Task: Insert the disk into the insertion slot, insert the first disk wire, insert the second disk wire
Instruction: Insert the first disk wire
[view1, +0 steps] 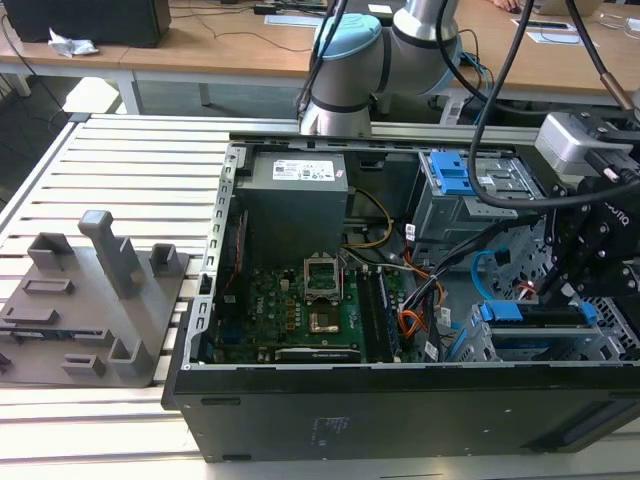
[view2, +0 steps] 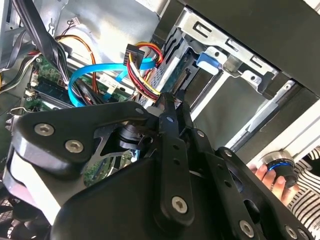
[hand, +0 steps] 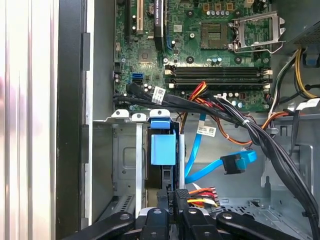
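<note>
Claw at bottom centre of the first wrist view, fingers drawn nearly together. As far as I can tell it's pinching the plug end of the power wire; the red/yellow/black leads fan out just beside the tips toward lower right. Grip is at the plug rather than on the loose leads, presumably so the connector face points at the drive. Just beyond the tips is the disk, edge-on with its blue caddy tab showing, inside the insertion slot mid-frame. It reads as seated, so step one looks done. Blue data cable lies loose right of centre, its plug apart from the disk, not mated. Black cable loom crosses above the cage, likely why the claw sits low at the open end. Farthest, top of frame: motherboard, memory slots. In the exterior view the case lies open side up on the slatted surface, giving top-down access. The disk is at lower right there, with the taller bay with blue latch above it.
</note>
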